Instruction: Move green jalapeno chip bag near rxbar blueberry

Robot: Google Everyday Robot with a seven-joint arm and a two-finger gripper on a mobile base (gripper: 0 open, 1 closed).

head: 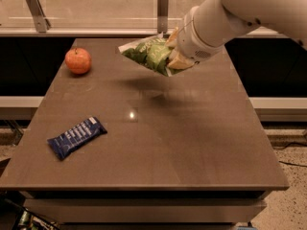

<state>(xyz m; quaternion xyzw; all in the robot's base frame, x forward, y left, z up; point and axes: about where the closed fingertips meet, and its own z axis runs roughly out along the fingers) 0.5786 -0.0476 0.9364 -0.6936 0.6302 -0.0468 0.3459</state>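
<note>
The green jalapeno chip bag [147, 54] hangs in the air above the far middle of the table, tilted, its white sealed end pointing left. My gripper [176, 51] is shut on the bag's right end, with the white arm coming in from the upper right. The rxbar blueberry [76, 136], a dark-blue bar with white lettering, lies flat near the table's front left, well apart from the bag.
An orange-red apple [78, 60] sits at the table's far left. The brown table [192, 147] ends in open drops on the left, right and front. A glass rail with metal posts [163, 8] runs along the back.
</note>
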